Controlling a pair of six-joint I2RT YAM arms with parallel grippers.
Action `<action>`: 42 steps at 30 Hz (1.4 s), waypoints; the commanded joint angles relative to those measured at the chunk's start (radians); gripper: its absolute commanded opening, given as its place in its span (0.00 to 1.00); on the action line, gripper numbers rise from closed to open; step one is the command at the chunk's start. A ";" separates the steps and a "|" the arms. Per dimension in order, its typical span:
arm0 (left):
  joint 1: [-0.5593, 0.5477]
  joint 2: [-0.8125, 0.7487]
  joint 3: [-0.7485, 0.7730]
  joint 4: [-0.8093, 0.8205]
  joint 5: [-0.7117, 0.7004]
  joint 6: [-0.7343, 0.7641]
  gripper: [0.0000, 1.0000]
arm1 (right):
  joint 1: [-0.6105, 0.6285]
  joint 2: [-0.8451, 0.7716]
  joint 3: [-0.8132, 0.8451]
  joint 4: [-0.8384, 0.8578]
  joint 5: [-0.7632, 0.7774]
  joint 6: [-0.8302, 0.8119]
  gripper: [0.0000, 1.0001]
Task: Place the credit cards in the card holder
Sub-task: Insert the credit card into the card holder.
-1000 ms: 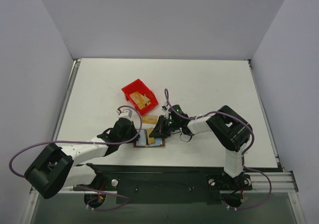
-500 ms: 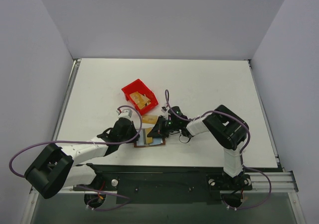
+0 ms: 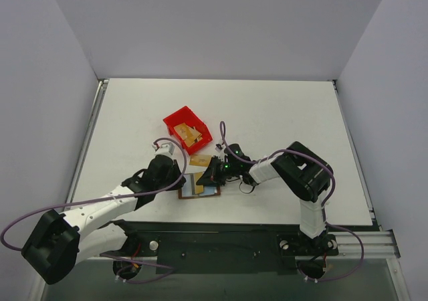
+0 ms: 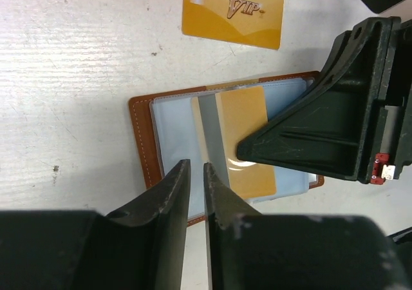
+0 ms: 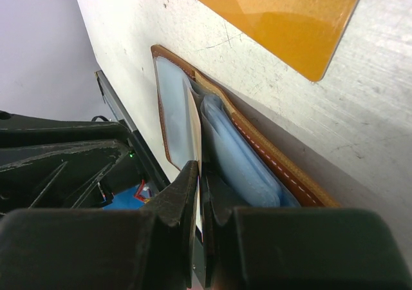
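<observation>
1. Centrally, the card holder lies open and flat on the table, towards the edge where the arms are mounted, with its pale blue pockets facing up.
2. On those pockets I see the striped card, gold with a grey band along one long edge, lying inside the brown rim. How far it sits in a pocket I cannot tell.
3. My right gripper reaches in from the right with its jaws pressed together and its tip touching the striped card. Whether the card's edge is pinched between them I cannot tell.
4. My left gripper hangs over the holder's left edge, its jaws parted by a narrow slit with nothing between them.
5. Just beyond the holder, and apart from it, a loose card marked "VIP" lies flat on the table.
6. Farther back and to the left stands a red bin with more cards inside.
</observation>
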 commanded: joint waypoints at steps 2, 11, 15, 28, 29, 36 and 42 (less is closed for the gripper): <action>0.003 -0.019 0.024 -0.078 -0.027 -0.006 0.32 | 0.009 0.021 -0.014 -0.042 0.056 -0.032 0.00; 0.001 -0.023 0.018 -0.139 -0.072 -0.044 0.51 | 0.009 0.024 -0.009 -0.042 0.052 -0.038 0.00; 0.001 0.011 0.013 -0.116 -0.060 -0.041 0.46 | 0.007 0.026 -0.006 -0.042 0.047 -0.040 0.00; 0.000 0.077 -0.027 -0.024 -0.012 -0.037 0.21 | 0.007 0.032 0.003 -0.040 0.042 -0.037 0.00; 0.000 0.083 -0.030 -0.017 -0.003 -0.037 0.20 | 0.009 0.032 0.003 -0.040 0.042 -0.037 0.00; -0.009 0.113 -0.032 0.019 0.026 -0.046 0.14 | 0.010 0.035 0.009 -0.036 0.039 -0.030 0.00; -0.022 0.114 -0.039 0.031 0.037 -0.063 0.12 | 0.016 0.044 0.016 -0.025 0.039 -0.021 0.00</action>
